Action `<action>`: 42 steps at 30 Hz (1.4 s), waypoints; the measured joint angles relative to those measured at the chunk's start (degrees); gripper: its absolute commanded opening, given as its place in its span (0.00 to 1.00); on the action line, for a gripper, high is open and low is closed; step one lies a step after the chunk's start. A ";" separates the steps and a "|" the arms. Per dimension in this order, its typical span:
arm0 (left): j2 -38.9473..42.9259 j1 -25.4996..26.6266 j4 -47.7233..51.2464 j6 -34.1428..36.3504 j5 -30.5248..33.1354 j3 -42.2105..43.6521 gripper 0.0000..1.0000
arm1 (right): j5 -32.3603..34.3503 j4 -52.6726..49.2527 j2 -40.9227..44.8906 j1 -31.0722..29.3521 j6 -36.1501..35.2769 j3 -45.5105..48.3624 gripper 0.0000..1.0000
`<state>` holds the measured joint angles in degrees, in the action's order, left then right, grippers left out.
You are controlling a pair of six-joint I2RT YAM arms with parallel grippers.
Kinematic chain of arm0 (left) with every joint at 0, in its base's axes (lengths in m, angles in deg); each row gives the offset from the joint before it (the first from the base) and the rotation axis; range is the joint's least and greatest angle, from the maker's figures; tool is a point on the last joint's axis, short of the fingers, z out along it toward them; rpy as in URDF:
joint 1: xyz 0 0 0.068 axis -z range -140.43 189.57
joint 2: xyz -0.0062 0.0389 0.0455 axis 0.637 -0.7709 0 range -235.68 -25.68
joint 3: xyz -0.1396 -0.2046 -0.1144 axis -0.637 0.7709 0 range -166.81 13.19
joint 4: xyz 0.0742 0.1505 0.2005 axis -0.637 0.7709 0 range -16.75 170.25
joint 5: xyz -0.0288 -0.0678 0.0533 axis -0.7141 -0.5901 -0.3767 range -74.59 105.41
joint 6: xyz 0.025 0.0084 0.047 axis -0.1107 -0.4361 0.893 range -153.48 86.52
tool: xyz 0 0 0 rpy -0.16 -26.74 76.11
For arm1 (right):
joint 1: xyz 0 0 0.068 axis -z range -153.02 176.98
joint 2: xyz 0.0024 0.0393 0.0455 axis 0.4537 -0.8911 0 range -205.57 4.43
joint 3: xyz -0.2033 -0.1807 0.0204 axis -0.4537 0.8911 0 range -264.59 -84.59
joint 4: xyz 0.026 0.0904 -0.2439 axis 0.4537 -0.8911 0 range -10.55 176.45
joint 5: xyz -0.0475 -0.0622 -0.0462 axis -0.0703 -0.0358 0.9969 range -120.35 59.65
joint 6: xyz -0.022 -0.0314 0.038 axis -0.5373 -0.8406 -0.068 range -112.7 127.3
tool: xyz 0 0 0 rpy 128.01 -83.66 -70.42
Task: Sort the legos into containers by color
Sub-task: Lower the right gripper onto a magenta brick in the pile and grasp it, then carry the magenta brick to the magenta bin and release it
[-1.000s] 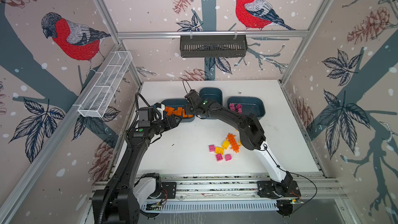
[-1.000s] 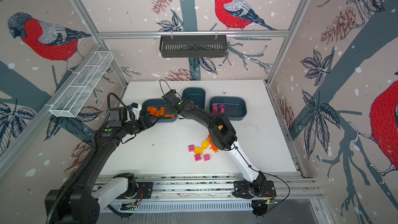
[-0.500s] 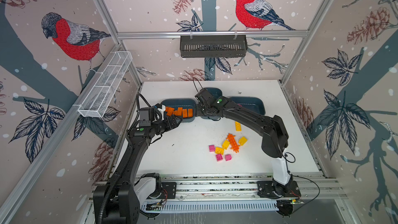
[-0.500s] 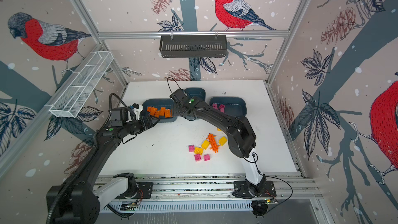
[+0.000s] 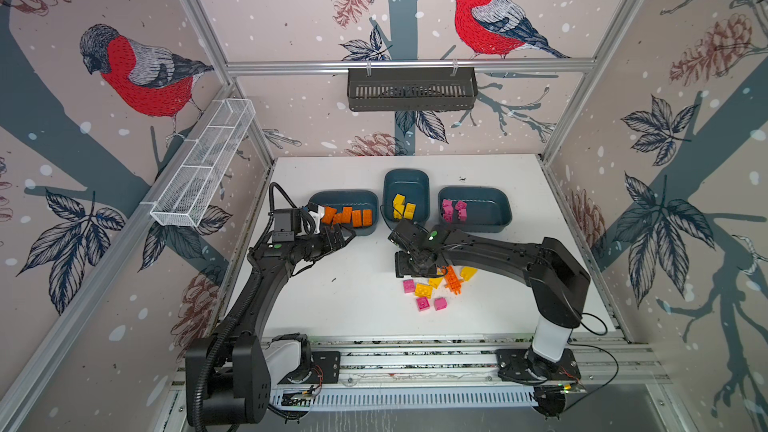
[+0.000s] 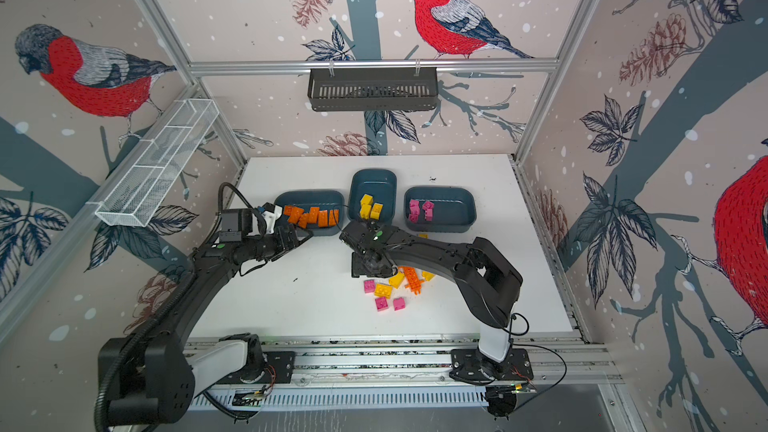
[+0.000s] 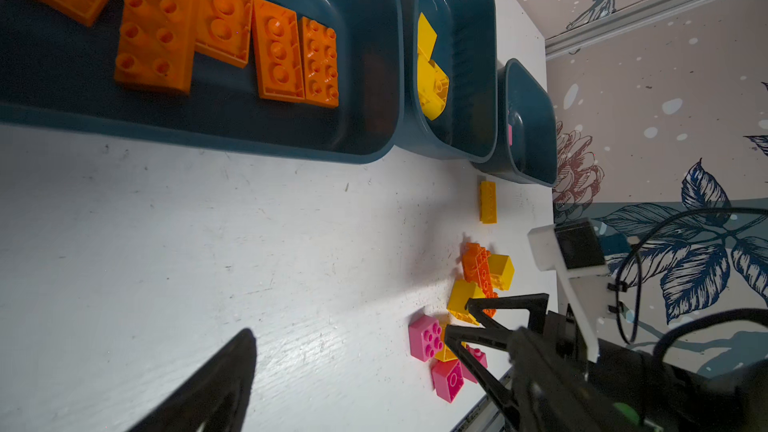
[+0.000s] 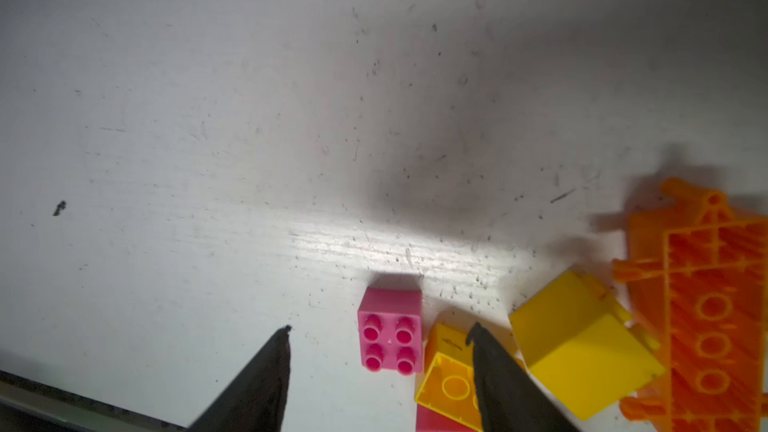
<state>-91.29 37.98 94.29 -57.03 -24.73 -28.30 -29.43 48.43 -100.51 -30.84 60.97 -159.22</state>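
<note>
Downward, right claw point(image 8: 380, 327) parted, over pink brick point(image 8: 390, 340)

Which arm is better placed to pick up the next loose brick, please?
Right. The right gripper hangs open over the loose pile, the pink square brick between its fingertips; the left gripper sits beside the orange-brick tub.

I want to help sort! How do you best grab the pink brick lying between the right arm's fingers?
Probably from straight above: the pink brick lies flat, studs up. Pinch two smooth opposite sides, best the pair not facing the yellow brick, which sits close beside it and leaves little room for a finger.
</note>
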 measured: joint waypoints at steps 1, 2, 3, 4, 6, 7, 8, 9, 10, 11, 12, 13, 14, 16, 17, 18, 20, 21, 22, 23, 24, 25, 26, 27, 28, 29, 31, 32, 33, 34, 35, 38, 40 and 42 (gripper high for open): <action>0.00 0.00 -0.39 0.00 -0.17 0.17 0.94 | -0.09 0.48 -0.50 -0.15 -0.13 0.37 0.60; 0.00 0.00 -0.92 0.00 -0.28 0.39 0.94 | -0.17 0.90 -1.11 -0.26 -0.37 0.52 0.58; 0.00 0.00 -1.22 0.00 -0.31 0.59 0.94 | -0.20 1.22 -1.68 -0.39 -0.76 0.57 0.57; 0.00 0.00 -1.51 0.00 -0.33 0.90 0.94 | -0.20 1.57 -2.36 -0.63 -1.40 0.59 0.56; 0.07 0.00 -1.84 0.00 -0.31 1.53 0.94 | -0.46 2.49 -3.39 -1.11 -1.66 0.81 0.54; 0.22 0.00 -1.92 0.00 -0.31 1.86 0.94 | -0.46 2.62 -3.85 -1.40 -1.92 1.05 0.53; 0.46 0.00 -1.90 -0.02 -0.31 2.12 0.94 | -0.48 2.51 -4.15 -1.70 -2.60 1.29 0.51; 0.76 0.00 -1.97 -0.02 -0.33 2.34 0.94 | -0.48 2.51 -4.31 -1.92 -2.73 1.44 0.50; 1.14 0.00 -2.16 -0.02 -0.33 2.58 0.94 | -0.46 2.49 -4.37 -2.21 -2.71 1.53 0.49; 1.49 0.00 -2.38 -0.02 -0.33 2.82 0.94 | -0.46 2.45 -4.37 -2.60 -2.73 1.53 0.49; 1.75 0.00 -2.40 -0.02 -0.33 2.97 0.94 | -0.48 2.49 -4.37 -2.99 -2.89 1.53 0.50; 1.92 0.00 -2.54 -0.02 -0.33 3.23 0.94 | -0.48 2.47 -4.37 -3.45 -2.91 1.66 0.49; 1.97 0.00 -2.62 -0.02 -0.33 3.48 0.94 | -0.46 2.38 -4.37 -3.87 -2.93 1.81 0.48; 1.95 0.00 -2.67 -0.02 -0.33 3.89 0.94 | -0.44 1.99 -4.42 -4.44 -3.08 2.05 0.46; 1.92 0.00 -2.75 -0.02 -0.33 4.09 0.94 | -0.42 1.90 -4.57 -4.52 -3.13 2.10 0.46; 1.90 0.00 -2.78 -0.02 -0.33 4.22 0.94 | -0.37 1.90 -4.79 -4.66 -3.15 2.10 0.44; 1.75 0.00 -2.75 -0.02 -0.35 4.42 0.94 | -0.15 1.77 -5.33 -4.66 -3.65 2.08 0.40; 1.73 0.00 -2.80 -0.02 -0.35 4.44 0.94 | 0.11 1.73 -5.46 -4.68 -4.17 1.99 0.38; 1.73 0.00 -2.86 -0.02 -0.35 4.44 0.94 | 0.44 1.55 -5.62 -4.74 -4.15 1.84 0.36; 1.73 0.00 -2.93 -0.02 -0.35 4.44 0.94 | 0.68 1.44 -5.70 -4.74 -4.17 1.75 0.34; 1.75 0.00 -2.95 0.00 -0.35 4.46 0.94 | 0.94 1.25 -5.77 -4.74 -4.20 1.53 0.33; 1.77 0.00 -2.95 0.00 -0.35 4.48 0.94 | 1.20 1.05 -5.86 -4.74 -4.24 1.31 0.32; 1.84 0.00 -3.02 0.00 -0.35 4.52 0.94 | 1.46 0.83 -5.97 -4.74 -4.31 1.07 0.32; 1.88 0.00 -3.15 0.02 -0.37 4.63 0.94 | 1.81 0.63 -6.03 -4.70 -4.39 0.81 0.32; 1.90 0.00 -3.19 0.02 -0.39 4.72 0.94 | 2.19 0.26 -6.03 -4.50 -4.44 0.52 0.31; 1.90 0.00 -3.17 0.02 -0.42 4.76 0.94 | 2.49 -0.26 -5.95 -4.24 -4.44 0.09 0.31; 1.90 0.00 -3.21 0.00 -0.76 4.79 0.94 | 3.72 -1.73 -5.11 -3.41 -4.72 -1.36 0.31; 1.90 0.00 -3.26 -0.02 -0.94 4.79 0.94 | 4.33 -2.45 -4.50 -2.93 -5.05 -2.14 0.31; 1.88 0.00 -3.48 -0.07 -1.46 4.79 0.94 | 5.14 -3.10 -3.50 -2.19 -5.84 -3.10 0.31; 1.86 0.00 -3.93 -0.09 -1.95 4.79 0.94 | 5.88 -3.63 -2.47 -1.25 -5.95 -3.93 0.31; 1.86 0.00 -4.33 -0.22 -2.32 4.79 0.94 | 6.56 -4.09 -1.60 -0.31 -6.34 -4.50 0.31; 1.84 0.00 -5.81 -0.72 -3.65 4.76 0.94 | 8.85 -5.55 1.22 5.05 -8.76 -5.66 0.31; 1.84 0.00 -6.78 -1.92 -4.63 4.68 0.94 | 10.25 -6.25 2.71 9.66 -10.82 -6.21 0.31; 1.70 0.09 -7.50 -2.16 -5.27 4.42 0.94 | 11.58 -6.47 3.15 14.10 -13.42 -7.32 0.31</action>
<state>-89.58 38.07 86.79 -59.19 -30.00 -23.89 -17.84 41.96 -97.37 -16.74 47.55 -166.54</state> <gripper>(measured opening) 0.939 0.348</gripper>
